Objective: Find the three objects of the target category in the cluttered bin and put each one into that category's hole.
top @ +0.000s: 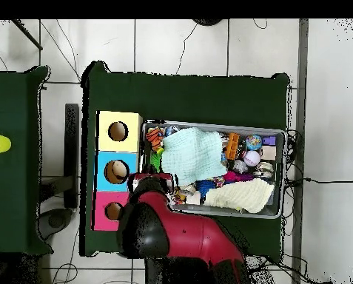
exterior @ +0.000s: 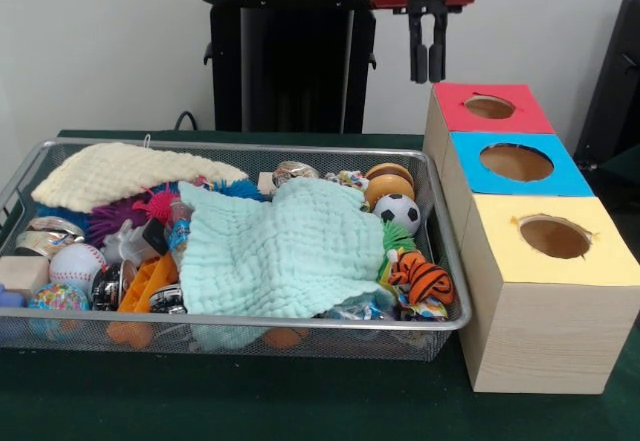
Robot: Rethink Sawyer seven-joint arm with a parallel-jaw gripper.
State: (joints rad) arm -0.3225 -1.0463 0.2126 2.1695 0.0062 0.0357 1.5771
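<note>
A green-covered desk (exterior: 300, 401) carries a wire mesh bin (exterior: 250, 333) packed with small toys, and to its right a row of three wooden boxes, each with a round hole in a coloured top.

Nearest the front camera is the yellow-topped box (exterior: 556, 237). Just beside it, inside the bin's near right corner, lies a plush tiger (exterior: 420, 279). A pale mint cloth (exterior: 278, 251) is spread over the middle of the bin and hides whatever is under it. At the left end sit a baseball (exterior: 77, 264) and an orange plastic toy (exterior: 148, 286).

Farther back comes the blue-topped box (exterior: 518, 163), and level with it in the bin a small soccer ball (exterior: 399, 212) with a toy hamburger touching it from behind. A cream knitted cloth (exterior: 120, 173) covers the bin's far left corner.

Farthest is the red-topped box (exterior: 490, 107). The tool (exterior: 428, 61) hangs in the air just left of the blue-topped box, above the bin's right end. Its two dark fingers (exterior: 420, 53) point down at a slant, nearly together with only a thin slit between them, and they hold and touch nothing.

The target category is not shown. If it is balls, the soccer ball lies nearest, almost directly below the tool and slightly toward the camera, so the move would be mostly a straight descent.
</note>
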